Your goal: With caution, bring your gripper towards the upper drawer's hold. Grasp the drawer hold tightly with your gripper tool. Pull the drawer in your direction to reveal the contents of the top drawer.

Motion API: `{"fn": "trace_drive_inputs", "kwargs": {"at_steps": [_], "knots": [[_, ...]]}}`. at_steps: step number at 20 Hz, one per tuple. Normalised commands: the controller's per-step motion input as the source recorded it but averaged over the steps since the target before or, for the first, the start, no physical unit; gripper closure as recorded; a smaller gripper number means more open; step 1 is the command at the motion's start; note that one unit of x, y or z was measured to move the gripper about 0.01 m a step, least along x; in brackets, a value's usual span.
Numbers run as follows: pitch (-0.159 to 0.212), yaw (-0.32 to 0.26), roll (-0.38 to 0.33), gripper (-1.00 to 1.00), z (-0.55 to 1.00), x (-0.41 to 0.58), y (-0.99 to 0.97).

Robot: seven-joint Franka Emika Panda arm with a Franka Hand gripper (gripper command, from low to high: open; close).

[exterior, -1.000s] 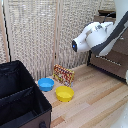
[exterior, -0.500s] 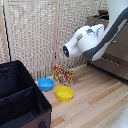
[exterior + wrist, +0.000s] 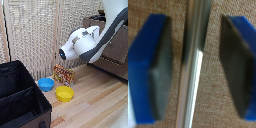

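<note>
Since the earlier exterior frames the white robot arm (image 3: pixel 92 42) has shifted toward the exterior view's left and now fills the centre and upper right of the frame, its rounded dark-tipped end sitting near the middle.

In the wrist view the gripper (image 3: pixel 195 65) is spread, with a clear gap on each side of the drawer hold (image 3: pixel 193 65). The drawer hold is a thin silver bar running the full height of that picture through its centre, blurred at this close range. The fingers (image 3: pixel 153 67) are blue with dark grey pads facing inward; one occupies the left of the picture, the other the right. Neither pad touches the bar, though the left one stands nearer to it. Behind the bar lies a brown woven surface.

The gripper and the drawer hold cannot be made out in the exterior view, as the arm body covers that area.

Other items in the exterior view:
- a black fabric box (image 3: pixel 20 97) at the lower left;
- a blue bowl (image 3: pixel 46 84) left of centre on the wooden floor (image 3: pixel 95 102);
- a yellow bowl (image 3: pixel 64 93) just beside it, lower and to the right;
- a patterned packet (image 3: pixel 63 74) propped upright behind both bowls;
- a pale reed screen (image 3: pixel 32 37) across the background.
</note>
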Motion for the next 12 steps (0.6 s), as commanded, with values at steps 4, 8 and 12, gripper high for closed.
{"fn": "trace_drive_inputs", "kwargs": {"at_steps": [4, 8, 12], "knots": [[0.023, -0.021, -0.002, -1.0, 0.11, 0.179, 0.06], [0.039, -0.069, -0.018, -1.0, -0.09, 0.375, 0.64], [0.031, -0.001, -0.002, -1.0, -0.05, 0.269, 0.48]]}}
